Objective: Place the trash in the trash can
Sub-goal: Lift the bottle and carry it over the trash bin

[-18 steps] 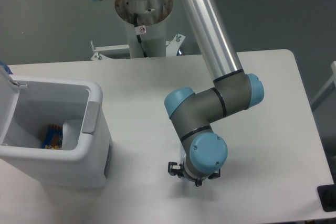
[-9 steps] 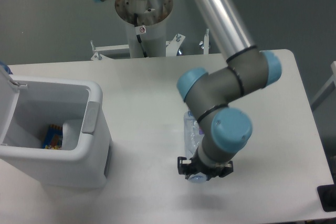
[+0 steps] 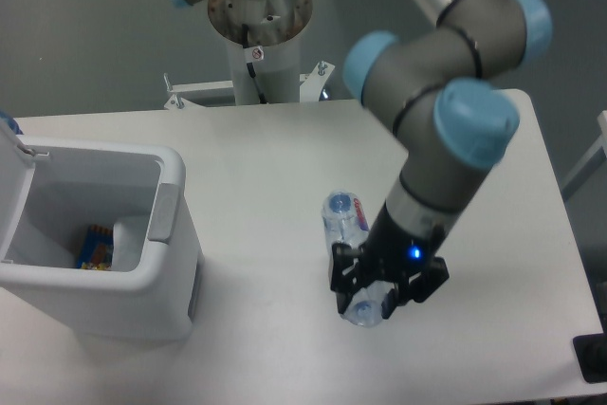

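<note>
The clear plastic bottle [image 3: 345, 225], with its pink-purple label, is held lengthwise in the air right of the table's middle, cap end pointing away from me. My gripper [image 3: 387, 289] reaches down over the bottle's near end, and its fingers [image 3: 342, 279] close around the base. The fingertips are visible below the gripper body. The white trash can [image 3: 169, 263] stands at the left edge with a grey tab [image 3: 162, 212] on its right wall and its lid [image 3: 11, 154] swung open. Inside it lie a colourful packet [image 3: 95, 248] and a pale item [image 3: 130, 232].
The arm's pedestal [image 3: 258, 35] rises behind the table's far edge. The big elbow joints [image 3: 446, 73] hang over the right half of the table. A dark object [image 3: 593, 358] sits past the near right corner.
The arm has risen and swung right, uncovering the bottle that was hidden under the wrist. The bottle now looks slightly larger and has shifted a little right with the gripper.
</note>
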You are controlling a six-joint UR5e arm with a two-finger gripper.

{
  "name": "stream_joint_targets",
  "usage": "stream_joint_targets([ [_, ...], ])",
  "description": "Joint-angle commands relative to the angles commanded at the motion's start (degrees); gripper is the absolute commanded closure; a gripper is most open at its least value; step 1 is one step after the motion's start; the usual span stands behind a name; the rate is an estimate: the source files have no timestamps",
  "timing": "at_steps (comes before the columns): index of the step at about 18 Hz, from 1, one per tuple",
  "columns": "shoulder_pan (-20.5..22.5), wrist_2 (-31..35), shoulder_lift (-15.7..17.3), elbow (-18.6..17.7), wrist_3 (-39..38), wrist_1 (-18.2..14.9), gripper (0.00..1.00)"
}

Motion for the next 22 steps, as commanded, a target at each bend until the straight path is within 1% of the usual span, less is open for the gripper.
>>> stream_joint_targets([
  [1, 0.0, -1.76, 0.52, 0.44, -1.85, 1.58, 0.68],
  [4, -0.35, -5.46, 2.28, 0.62, -6.68, 8.69, 0.67],
  [7, -0.79, -6.44, 3.6, 0.71, -10.47, 13.79, 0.67],
  [8, -1.31, -6.44, 4.22, 0.71, -10.83, 14.85, 0.67],
  [11, -1.93, -6.61, 6.32, 0.71, -10.92, 16.27, 0.67],
  [13, -3.6, -6.7, 7.29, 0.62, -10.74, 16.71, 0.67],
  [15, -4.83, -6.7, 8.09, 0.27, -10.83, 18.46, 0.67],
  [17, -6.93, -6.7, 8.61, 0.01, -10.83, 19.69, 0.67],
  [20, -10.45, -6.7, 8.7, -0.17, -10.57, 20.22, 0.67],
  [22, -12.91, -6.53, 9.58, -1.39, -10.3, 20.66, 0.67],
])
